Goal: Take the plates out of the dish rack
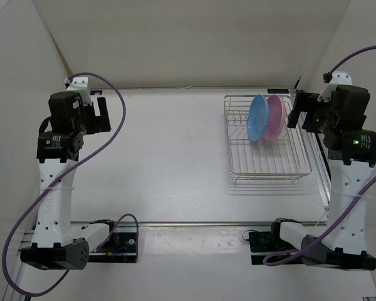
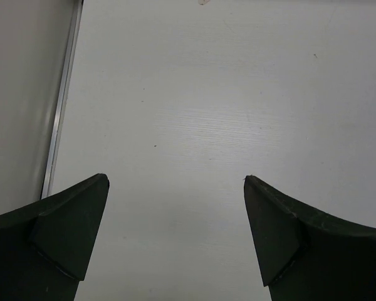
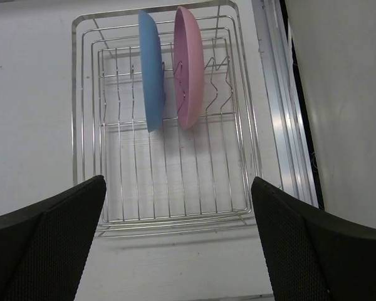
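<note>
Both end effectors are spread wide and empty: the right end effector (image 1: 299,113) hangs by the dish rack's (image 3: 175,182) far right corner, and the left end effector (image 1: 100,113) is well off to the rack's left. The blue plate (image 3: 151,75) and pink plate (image 3: 189,69) stand on edge, side by side, in the rack's far dividers. They look like light, stiff, slick plastic, so the exposed top rim seems the best place to pinch.

Robot lab test cell: a white counter (image 1: 169,163) boxed in by plain white walls (image 1: 194,44), with a left arm (image 1: 53,194) and right arm (image 1: 348,188) bolted to a metal rail (image 1: 194,224), trailing purple cables (image 1: 123,103).
</note>
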You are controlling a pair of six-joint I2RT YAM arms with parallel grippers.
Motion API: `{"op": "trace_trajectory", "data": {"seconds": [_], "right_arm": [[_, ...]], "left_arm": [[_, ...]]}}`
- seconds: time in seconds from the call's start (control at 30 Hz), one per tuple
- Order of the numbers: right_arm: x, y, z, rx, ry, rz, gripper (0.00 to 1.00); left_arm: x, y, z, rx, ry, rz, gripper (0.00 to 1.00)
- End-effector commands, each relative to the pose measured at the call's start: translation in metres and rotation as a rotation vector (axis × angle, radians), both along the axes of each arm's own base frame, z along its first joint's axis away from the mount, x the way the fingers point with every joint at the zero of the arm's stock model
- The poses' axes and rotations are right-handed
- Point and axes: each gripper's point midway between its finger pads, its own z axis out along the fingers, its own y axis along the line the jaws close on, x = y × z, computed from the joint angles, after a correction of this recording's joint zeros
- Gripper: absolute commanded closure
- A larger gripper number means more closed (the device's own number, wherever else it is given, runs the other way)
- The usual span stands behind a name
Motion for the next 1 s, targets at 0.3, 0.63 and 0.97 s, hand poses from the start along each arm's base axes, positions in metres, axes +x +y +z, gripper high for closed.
{"op": "trace_trajectory", "data": {"seconds": [0.3, 0.63, 0.97], "right_arm": [[0.012, 0.0, -0.041, -0.193, 0.059, 0.057, 0.0], [0.104, 0.045, -0.029, -0.495, -0.025, 0.085, 0.12], [0.164, 0.056, -0.085, -0.552, 0.085, 0.069, 0.31]], "left_arm": [[0.0, 0.006, 0.0, 0.032, -0.015, 0.021, 0.0], [-0.004, 0.008, -0.019, 0.054, 0.044, 0.019, 0.0], [-0.009, 0.02, -0.031, 0.118, 0.057, 0.051, 0.0]]}}
